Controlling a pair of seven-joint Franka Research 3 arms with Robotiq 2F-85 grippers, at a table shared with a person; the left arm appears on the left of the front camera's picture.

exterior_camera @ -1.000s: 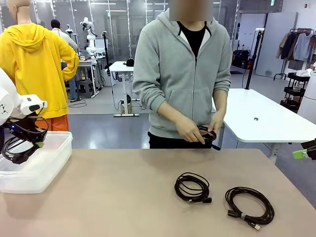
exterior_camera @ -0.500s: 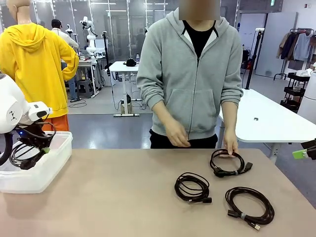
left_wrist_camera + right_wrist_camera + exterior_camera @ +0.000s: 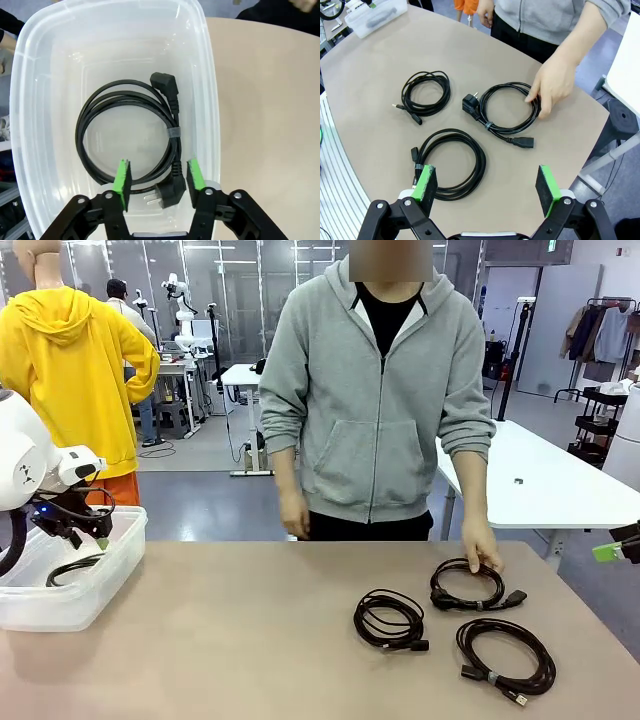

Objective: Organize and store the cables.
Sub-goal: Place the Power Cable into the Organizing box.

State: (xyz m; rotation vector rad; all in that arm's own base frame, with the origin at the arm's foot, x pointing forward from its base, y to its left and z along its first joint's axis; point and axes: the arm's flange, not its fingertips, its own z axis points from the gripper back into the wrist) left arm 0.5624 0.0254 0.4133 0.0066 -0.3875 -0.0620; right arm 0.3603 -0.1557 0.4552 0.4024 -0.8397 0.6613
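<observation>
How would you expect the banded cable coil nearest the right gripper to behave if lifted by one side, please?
Probably floppy: the coil is thin cord, so its loops would likely sag. One small band ties it, so it should mostly hold together, though a plug end may dangle.

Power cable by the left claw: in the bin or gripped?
In the bin: the coiled power cable lies on the clear bin's floor, left claw open above it.
</observation>
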